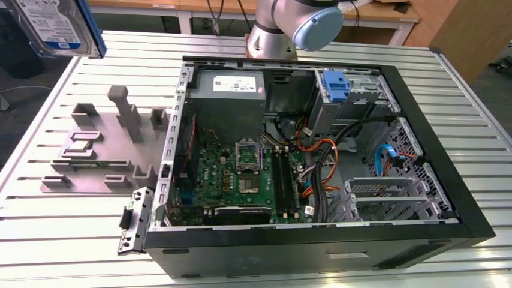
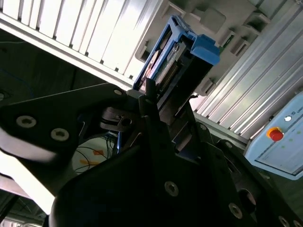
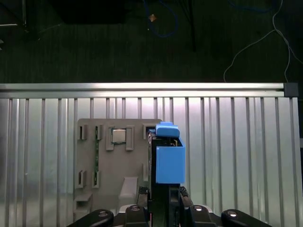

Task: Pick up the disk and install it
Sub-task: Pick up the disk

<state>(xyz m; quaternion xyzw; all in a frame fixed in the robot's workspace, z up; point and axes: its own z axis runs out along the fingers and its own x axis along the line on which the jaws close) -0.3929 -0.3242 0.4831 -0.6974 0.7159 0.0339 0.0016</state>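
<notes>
The disk [image 1: 57, 25], silver with a white-and-blue label and a blue plastic bracket along its edge, hangs high in the air at the exterior view's upper left, above the table's far corner. In both wrist views it appears edge-on: the disk [image 3: 165, 158] stands upright between my dark fingers, over the grey fixture. My gripper [image 3: 163, 196] is shut on the disk's upper end. In the second wrist view the disk [image 2: 176, 59] sticks out beyond the gripper [image 2: 163, 97], blue bracket outward.
An open computer case [image 1: 448, 180] lies on the slatted metal table [image 1: 48, 240], with a blue latch [image 1: 336, 87] at its drive bay and a metal drive cage [image 1: 384, 192]. A grey fixture [image 1: 104, 144] holding small parts sits beside the case. The arm's base [image 1: 280, 27] stands behind the case.
</notes>
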